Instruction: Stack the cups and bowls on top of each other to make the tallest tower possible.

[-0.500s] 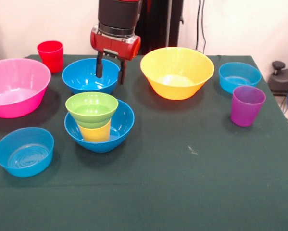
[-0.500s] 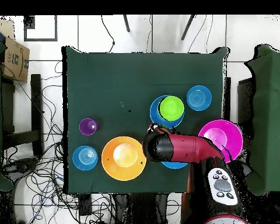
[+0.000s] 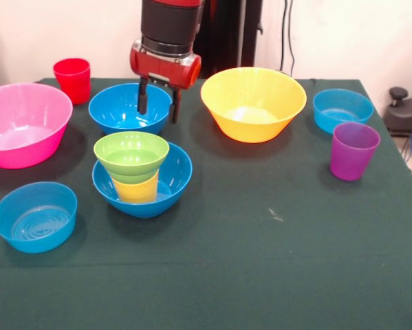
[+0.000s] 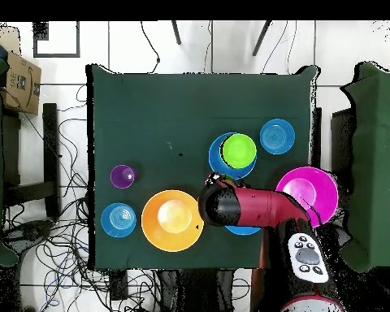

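Observation:
My gripper (image 3: 158, 104) is open and hangs over the right rim of a deep blue bowl (image 3: 123, 110) at the back. Both fingers are higher than the bowl and neither is inside it. In front stands the tower: a blue bowl base (image 3: 171, 182), a yellow cup (image 3: 137, 190) in it, and a lime green bowl (image 3: 131, 155) on the cup. In the overhead view the green bowl (image 4: 239, 150) shows beside my arm (image 4: 255, 205). The red cup (image 3: 72, 79) is at the back left. The purple cup (image 3: 353, 150) stands at the right.
A large pink bowl (image 3: 23, 124) is at the left and a large yellow-orange bowl (image 3: 253, 103) is at the back centre. One light-blue bowl (image 3: 342, 110) sits at the back right and another (image 3: 35, 216) at the front left.

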Controlling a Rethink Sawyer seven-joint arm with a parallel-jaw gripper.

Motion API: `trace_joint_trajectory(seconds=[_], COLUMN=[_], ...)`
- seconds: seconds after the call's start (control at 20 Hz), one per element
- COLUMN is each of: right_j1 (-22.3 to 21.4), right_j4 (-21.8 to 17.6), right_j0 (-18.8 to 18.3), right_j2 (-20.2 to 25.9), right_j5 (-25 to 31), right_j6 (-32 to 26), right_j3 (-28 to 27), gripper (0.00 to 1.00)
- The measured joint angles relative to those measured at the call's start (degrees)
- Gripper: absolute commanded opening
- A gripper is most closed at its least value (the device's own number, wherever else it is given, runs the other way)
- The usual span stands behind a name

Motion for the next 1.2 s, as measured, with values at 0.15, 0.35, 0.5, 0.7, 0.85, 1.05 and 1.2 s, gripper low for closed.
trace_joint_trajectory(seconds=[0.15,0.35,0.5,0.7,0.85,1.05,1.2], right_j1=[1.3,3.2,4.8,6.2,6.8,7.2,6.9], right_j4=[0.0,0.0,0.0,0.0,0.0,0.0,0.0], right_j0=[0.5,1.2,1.8,2.3,2.4,2.4,2.4], right_j2=[-0.7,-1.5,-2.4,-3.0,-3.2,-3.4,-3.4], right_j5=[-2.1,-4.7,-6.6,-8.2,-8.5,-8.5,-8.5], right_j6=[0.0,0.0,0.0,0.0,0.0,0.0,0.0], right_j3=[0.0,0.0,0.0,0.0,0.0,0.0,0.0], gripper=[1.00,1.00,1.00,1.00,1.00,1.00,1.00])
